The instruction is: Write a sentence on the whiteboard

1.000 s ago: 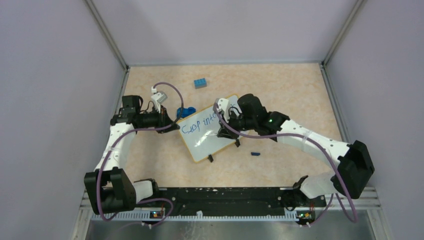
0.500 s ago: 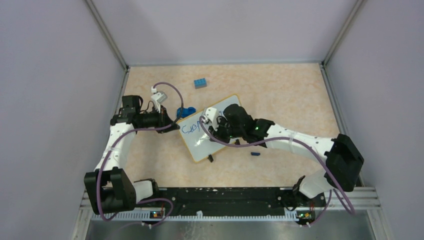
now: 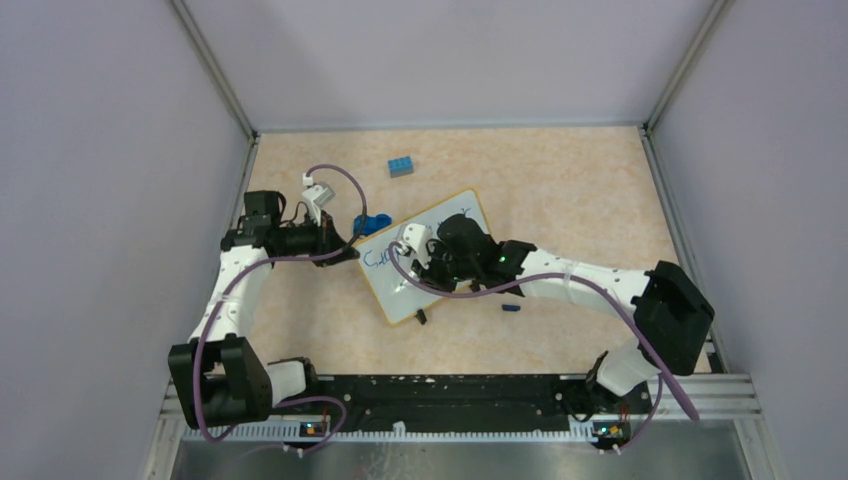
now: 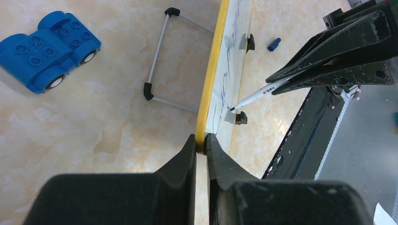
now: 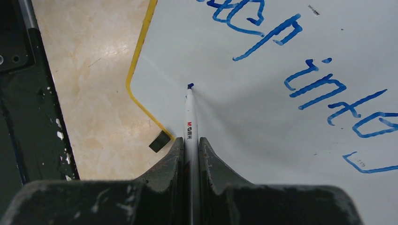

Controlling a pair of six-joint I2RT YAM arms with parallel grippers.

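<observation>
My right pincer (image 5: 190, 143) grips the marker (image 5: 189, 112), tip at the whiteboard (image 3: 412, 297), centre of the overhead view; my left pincer (image 4: 201, 140) nips its yellow rim. The sentence (image 5: 309, 86) runs past "Step into" with more to write, I reckon.

On my overhead feed both arms wear white shells between chunky black joint housings: the left arm (image 3: 235, 290) at lower left of the frame, the right arm (image 3: 590, 285) at lower right. A purple cable (image 3: 336, 167) loops along each. A green light (image 3: 499, 258) glows mid-frame on the right arm. The left gripper (image 4: 201, 140) and right gripper (image 5: 191, 140) have matte black wedge-shaped fingers.
</observation>
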